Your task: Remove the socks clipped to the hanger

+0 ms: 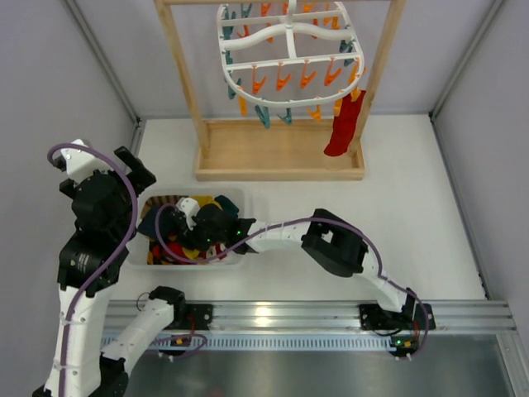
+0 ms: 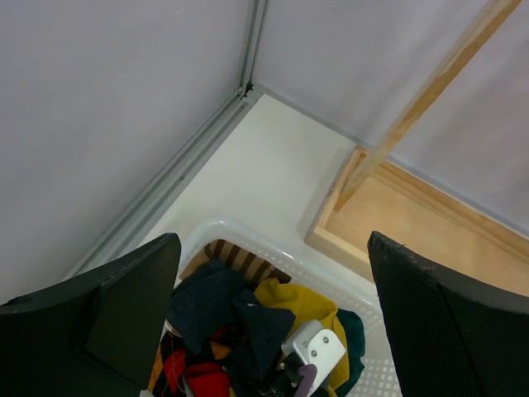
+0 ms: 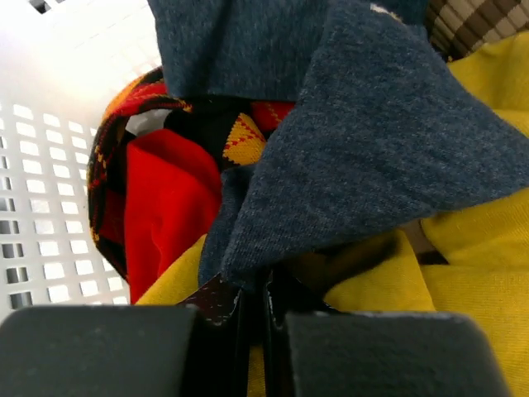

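Right tool [image 3: 252,302], jaws closed, pinches the navy sock [image 3: 372,141] in the basket [image 3: 50,165] beside the mustard sock [image 3: 471,273]; left tool [image 2: 273,240] gapes wide above. Farther back, the red sock [image 1: 343,126] hangs clipped to the hanger [image 1: 285,50]: seemingly two off, one left.

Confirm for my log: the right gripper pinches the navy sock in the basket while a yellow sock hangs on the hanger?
No: the sock on the hanger is red, not yellow, as the top external view shows; the rest stands.
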### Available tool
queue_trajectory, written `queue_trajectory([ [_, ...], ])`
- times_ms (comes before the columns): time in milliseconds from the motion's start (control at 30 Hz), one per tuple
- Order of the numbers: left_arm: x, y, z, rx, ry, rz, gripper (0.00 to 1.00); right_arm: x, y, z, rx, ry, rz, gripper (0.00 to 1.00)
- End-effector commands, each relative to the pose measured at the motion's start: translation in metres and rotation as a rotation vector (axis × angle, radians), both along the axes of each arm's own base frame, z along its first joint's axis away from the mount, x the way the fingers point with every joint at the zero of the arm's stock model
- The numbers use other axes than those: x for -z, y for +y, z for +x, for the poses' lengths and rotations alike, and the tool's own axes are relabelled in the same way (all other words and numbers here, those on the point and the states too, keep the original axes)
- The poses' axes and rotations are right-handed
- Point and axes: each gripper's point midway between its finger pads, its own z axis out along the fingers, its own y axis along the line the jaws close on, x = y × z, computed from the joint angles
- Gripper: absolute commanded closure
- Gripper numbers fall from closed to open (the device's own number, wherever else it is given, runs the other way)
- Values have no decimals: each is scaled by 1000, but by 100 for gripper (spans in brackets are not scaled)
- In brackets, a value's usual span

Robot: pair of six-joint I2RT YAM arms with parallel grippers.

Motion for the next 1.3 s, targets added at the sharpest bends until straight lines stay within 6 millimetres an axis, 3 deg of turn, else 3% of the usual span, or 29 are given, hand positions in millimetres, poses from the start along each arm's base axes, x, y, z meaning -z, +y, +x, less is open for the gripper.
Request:
queue_trajectory([
  [0, -9, -5, 8, 26, -36, -6, 2, -43, 16, 5, 5, -15, 124, 92],
  [67, -8, -4, 6, 20, -38, -7, 2, -61, 15, 8, 4, -37, 146, 81],
  [100, -9, -3, 5, 17, -41, -6, 2, -69, 14, 8, 2, -47, 155, 69],
  [133, -9, -3, 5, 17, -42, -7, 2, -77, 13, 9, 0, -58, 163, 66],
  [167, -10, -3, 4, 17, -49, -9, 2, -96, 10, 9, -3, -75, 185, 61],
  [200, -10, -2, 3, 15, -49, -9, 2, -104, 7, 9, -5, -83, 192, 48],
  [233, -10, -3, 4, 18, -50, -10, 2, -112, 4, 9, -7, -98, 199, 43],
  [267, -10, -3, 4, 20, -50, -10, 2, -135, -1, 7, -6, -113, 231, 37],
  [300, -11, -3, 4, 21, -53, -10, 2, -137, -7, 6, -3, -116, 226, 29],
  [333, -11, -4, 4, 24, -51, -10, 2, -145, -12, 8, 6, -124, 232, 28],
  [367, -12, -4, 3, 24, -56, -11, 2, -167, -19, 7, 9, -141, 264, 26],
  [400, -12, -4, 4, 27, -56, -11, 2, -165, -28, 8, 18, -140, 256, 23],
  [533, -12, -7, 4, 43, -54, -12, 2, -194, -58, 14, 59, -164, 292, 16],
  [633, -11, -13, 7, 81, -48, -9, 2, -218, -93, 25, 125, -187, 310, 13],
  [700, -9, -22, 10, 131, -37, -7, 2, -205, -118, 30, 173, -180, 277, 10],
  [733, -7, -27, 12, 161, -29, -2, 2, -223, -140, 38, 229, -195, 311, 9],
  [767, -5, -38, 15, 226, -25, -7, 2, -201, -159, 43, 270, -179, 270, 9],
  [800, -1, -44, 18, 260, -18, -8, 2, -198, -175, 47, 309, -176, 266, 8],
  [833, 3, -51, 21, 294, -10, -8, 2, -214, -202, 60, 378, -176, 304, 8],
  [867, 6, -64, 23, 369, -3, -15, 2, -191, -222, 64, 414, -153, 267, 8],
  [900, 18, -71, 28, 400, 23, -14, 2, -187, -238, 69, 449, -147, 263, 8],
  [933, 23, -77, 33, 433, 37, -12, 2, -194, -270, 88, 551, -168, 274, 7],
  [967, 30, -87, 35, 481, 58, -18, 2, -174, -291, 93, 610, -154, 221, 6],
  [1100, 55, -111, 44, 606, 139, -29, 2, -156, -357, 123, 805, -138, 181, 2],
  [1133, 63, -114, 46, 623, 163, -33, 2, -156, -383, 137, 894, -139, 183, 1],
  [1167, 67, -118, 47, 639, 174, -39, 2, -154, -394, 143, 931, -126, 186, 1],
  [1200, 71, -121, 47, 656, 184, -46, 2, -154, -391, 143, 884, -84, 218, 1],
  [1233, 74, -121, 47, 657, 191, -47, 2, -152, -413, 158, 922, -60, 231, 1],
  [1267, 81, -121, 47, 657, 206, -48, 2, -159, -420, 166, 924, -47, 260, 0],
])
